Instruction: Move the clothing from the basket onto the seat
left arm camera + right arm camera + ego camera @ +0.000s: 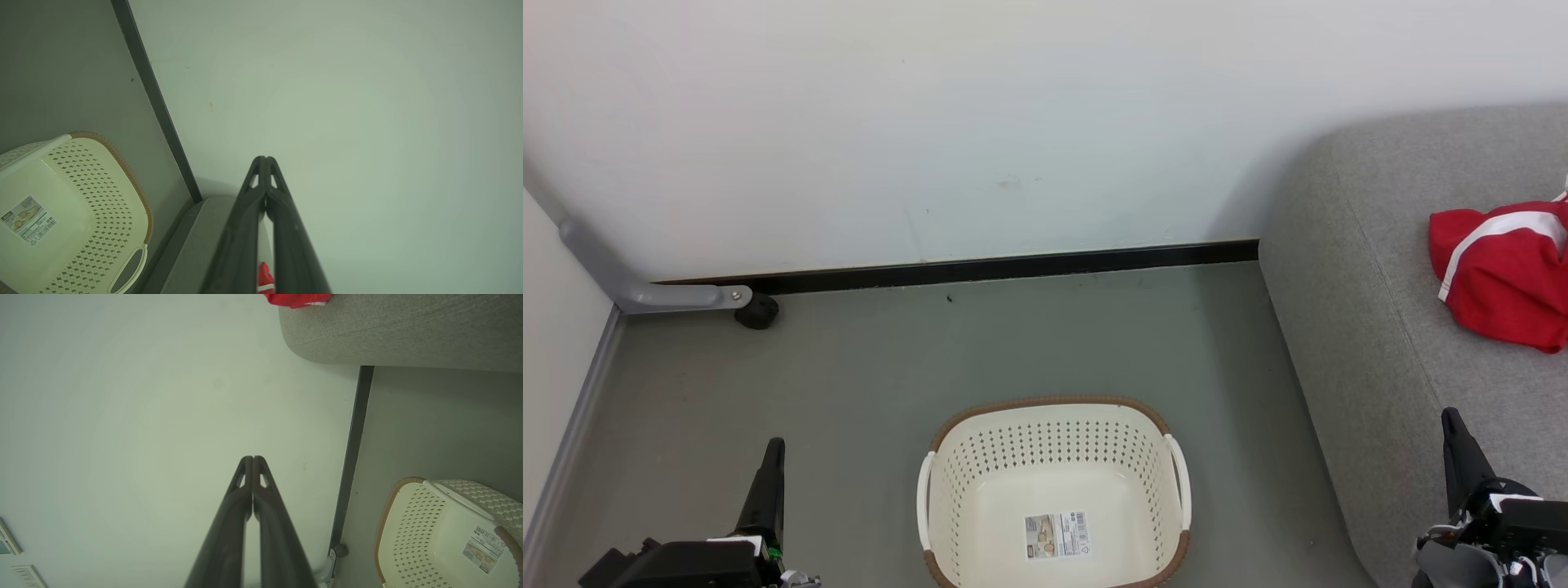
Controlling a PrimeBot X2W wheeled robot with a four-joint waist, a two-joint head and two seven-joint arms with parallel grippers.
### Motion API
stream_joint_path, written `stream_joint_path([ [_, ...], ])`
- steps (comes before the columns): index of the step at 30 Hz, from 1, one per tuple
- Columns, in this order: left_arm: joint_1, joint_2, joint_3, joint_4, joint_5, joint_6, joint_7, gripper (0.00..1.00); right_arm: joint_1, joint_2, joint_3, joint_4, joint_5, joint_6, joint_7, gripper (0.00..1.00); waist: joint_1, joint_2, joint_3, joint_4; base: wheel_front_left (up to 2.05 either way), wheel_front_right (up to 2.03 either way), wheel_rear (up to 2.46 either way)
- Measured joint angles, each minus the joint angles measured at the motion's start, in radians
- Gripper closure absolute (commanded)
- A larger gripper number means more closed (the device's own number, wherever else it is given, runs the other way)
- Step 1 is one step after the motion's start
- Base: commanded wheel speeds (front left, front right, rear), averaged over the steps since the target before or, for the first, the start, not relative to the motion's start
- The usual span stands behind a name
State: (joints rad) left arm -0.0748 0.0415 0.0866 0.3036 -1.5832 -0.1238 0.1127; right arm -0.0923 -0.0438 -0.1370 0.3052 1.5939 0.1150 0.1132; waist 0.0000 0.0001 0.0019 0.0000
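Between the two sets of fingers, low in the head view, the basket (1049, 403) stands on the floor (849, 367), its bottom bare but for a label sticker (1056, 535). Left fingers (773, 451) are pressed fully together with nothing held, tips up, well off to the basket's left and clear of it. Right fingers (1452, 421) are also pressed together, gripping nothing, over the front part of the seat (1364, 327), just inside its edge. The clothing (1503, 278) lies bunched on the seat, red with a white stripe, well beyond the right fingertips and slightly to their right, not touching them. It is cut by the frame edge, so I can't tell if it is one garment or two. In the left wrist view the closed fingers aim at the wall (1013, 122), with the basket off to their left and a scrap of red in the gap low between them. In the right wrist view the closed fingers aim at the wall, with the basket at their lower right and the seat corner with red fabric up to their right. The baseboard (1013, 265) runs beyond the basket.
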Motion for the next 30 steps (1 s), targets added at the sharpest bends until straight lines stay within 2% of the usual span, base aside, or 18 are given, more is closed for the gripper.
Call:
stream_joint_path([
  [30,0.0,0.0,0.0,-0.002,0.0,0.0,0.0,1.0,0.0,0.0,0.0,-0.001,0.0,0.0,0.0,1.0,0.0,0.0,0.0,0.0,0.0,0.0,0.0],
])
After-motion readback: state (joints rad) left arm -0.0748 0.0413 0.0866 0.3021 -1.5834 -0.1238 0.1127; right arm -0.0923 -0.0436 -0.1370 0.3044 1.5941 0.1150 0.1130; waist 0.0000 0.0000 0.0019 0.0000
